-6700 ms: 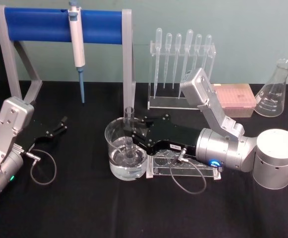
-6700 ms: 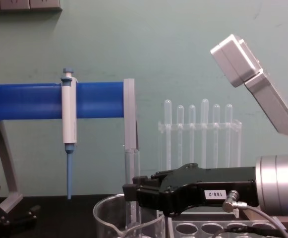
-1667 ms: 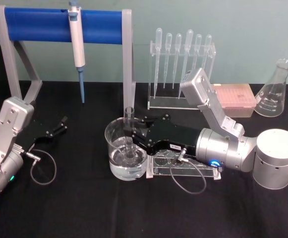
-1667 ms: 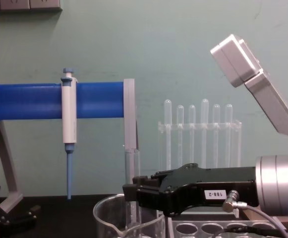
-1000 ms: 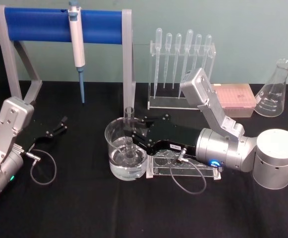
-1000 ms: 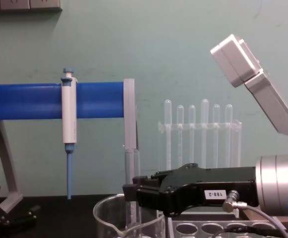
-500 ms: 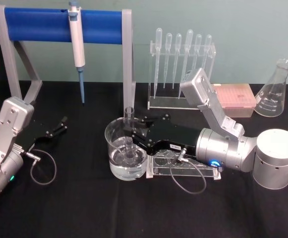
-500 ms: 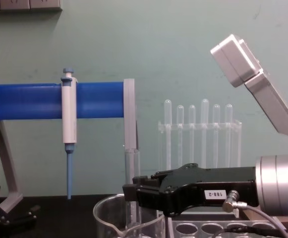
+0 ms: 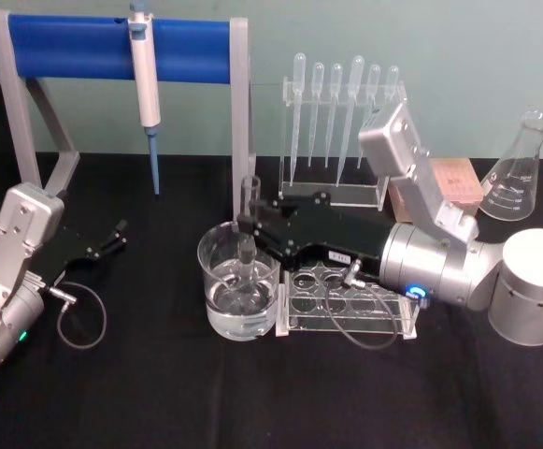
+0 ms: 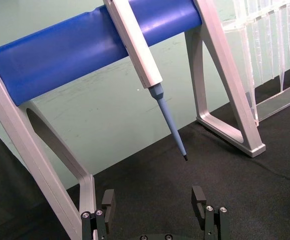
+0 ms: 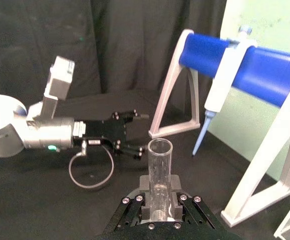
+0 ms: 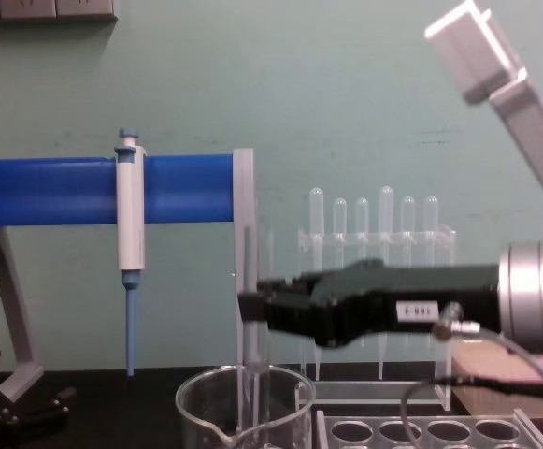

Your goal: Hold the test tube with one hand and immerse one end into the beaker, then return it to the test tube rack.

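The beaker stands on the black counter, with clear liquid in its bottom, and serves here as the landmark. Just to its right lies a clear tube rack with round holes. Above the beaker, the right claw reaches in from the right, closed on the test tube, which it holds upright: the tube's open rim stands above the fingers and its lower part hangs inside the beaker's mouth; whether the round end touches the liquid cannot be told. Well to the left of the beaker, the left claw rests low over the counter with its fingers spread apart and nothing between them. Behind the beaker to the left stands a blue-barred stand carrying a white-and-blue pipettor; behind it to the right are a pipette rack, a pink tip box and a conical flask.
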Available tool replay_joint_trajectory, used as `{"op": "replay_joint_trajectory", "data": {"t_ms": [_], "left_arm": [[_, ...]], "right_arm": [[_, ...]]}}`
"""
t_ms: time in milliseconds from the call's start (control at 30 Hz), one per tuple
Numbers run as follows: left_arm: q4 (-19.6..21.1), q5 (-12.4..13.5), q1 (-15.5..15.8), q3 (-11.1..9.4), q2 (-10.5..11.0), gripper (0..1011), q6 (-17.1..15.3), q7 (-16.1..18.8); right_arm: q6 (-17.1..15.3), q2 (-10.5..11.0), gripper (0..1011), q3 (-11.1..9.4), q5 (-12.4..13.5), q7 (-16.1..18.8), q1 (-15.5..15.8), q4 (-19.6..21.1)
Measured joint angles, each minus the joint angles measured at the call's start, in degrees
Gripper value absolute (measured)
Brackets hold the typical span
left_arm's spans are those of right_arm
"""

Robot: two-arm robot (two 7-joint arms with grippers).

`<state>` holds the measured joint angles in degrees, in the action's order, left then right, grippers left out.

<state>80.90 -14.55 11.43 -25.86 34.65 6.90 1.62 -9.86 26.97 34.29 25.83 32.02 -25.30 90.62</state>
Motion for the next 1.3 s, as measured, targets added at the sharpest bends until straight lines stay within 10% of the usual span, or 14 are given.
{"op": "replay_joint_trajectory", "data": {"t_ms": [833,1300], "left_arm": [[0.00,0.00,0.00,0.00,0.00,1000,0.00,0.00],[0.00,0.00,0.00,0.00,0.00,1000,0.00,0.00]], "right_arm": [[-3.44,6.19,241,-4.60,8.20,-0.11,-0.97,11.22],[-0.94,13.28,241,-8.27,11.20,-0.52,2.53,14.92]]}}
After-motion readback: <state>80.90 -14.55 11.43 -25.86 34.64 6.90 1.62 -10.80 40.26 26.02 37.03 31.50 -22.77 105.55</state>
